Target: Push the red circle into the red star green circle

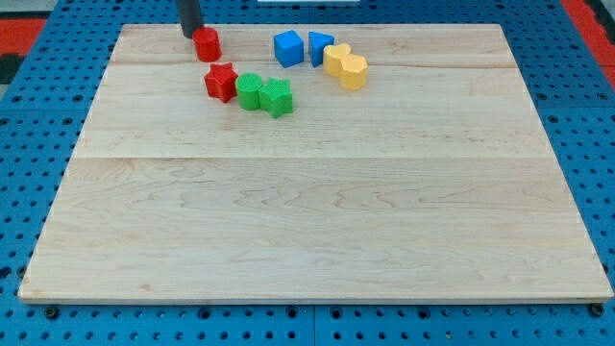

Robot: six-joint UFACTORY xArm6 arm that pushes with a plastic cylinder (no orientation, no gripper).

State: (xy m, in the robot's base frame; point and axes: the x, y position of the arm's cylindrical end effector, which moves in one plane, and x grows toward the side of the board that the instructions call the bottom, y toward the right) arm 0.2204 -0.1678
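My tip (189,36), the lower end of the straight dark rod, is sitting near the top edge of the pale wooden board (317,231), left of centre. There are no jaws to open or close; it holds nothing and only pushes.

The small red plastic circle (208,43) is lying just to the view's right of and slightly below my tip, apparently touching it or nearly so; the contact itself is too small to confirm.

The red plastic star (221,82) is sitting below the red circle and slightly to the right, with a visible gap between them. The green plastic circle (250,91) is touching the star's right side.

Judgement: the push line is running from my tip through the red circle toward the view's bottom and slightly right. My tip is standing to the circle's upper left, so the alignment is looking roughly correct.
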